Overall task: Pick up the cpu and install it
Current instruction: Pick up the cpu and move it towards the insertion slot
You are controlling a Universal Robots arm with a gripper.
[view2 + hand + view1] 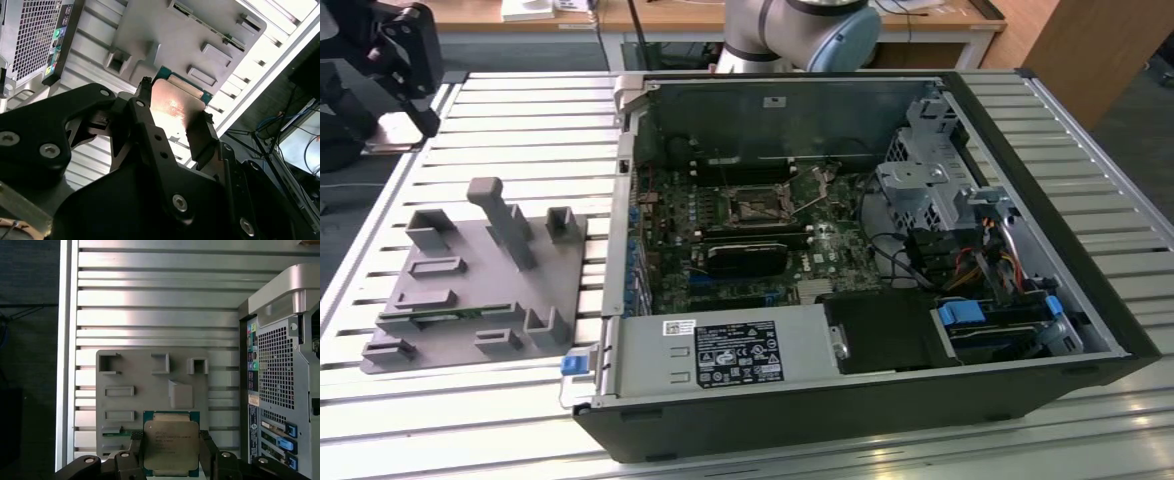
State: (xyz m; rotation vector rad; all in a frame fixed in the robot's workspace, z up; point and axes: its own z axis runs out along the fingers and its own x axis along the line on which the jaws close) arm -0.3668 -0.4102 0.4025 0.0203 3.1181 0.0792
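Note:
The cpu (171, 446), a flat square chip with a silvery top and a green rim, is held between the two black fingers of my gripper (171, 439), which is shut on its opposite edges. It hangs above the far part of the grey plastic tray (150, 385). In the second wrist view the cpu (175, 107) shows its shiny face between the gripper (176, 101) fingers, with the tray (165, 30) behind it. The open black socket (754, 208) sits mid-motherboard inside the case.
The open computer case (1081, 290) lies on the slatted metal table (520, 130), with its rear panel (277, 370) close beside the tray (467, 335). The tray carries upright posts (500, 215) and brackets. The arm's base (801, 30) stands behind the case.

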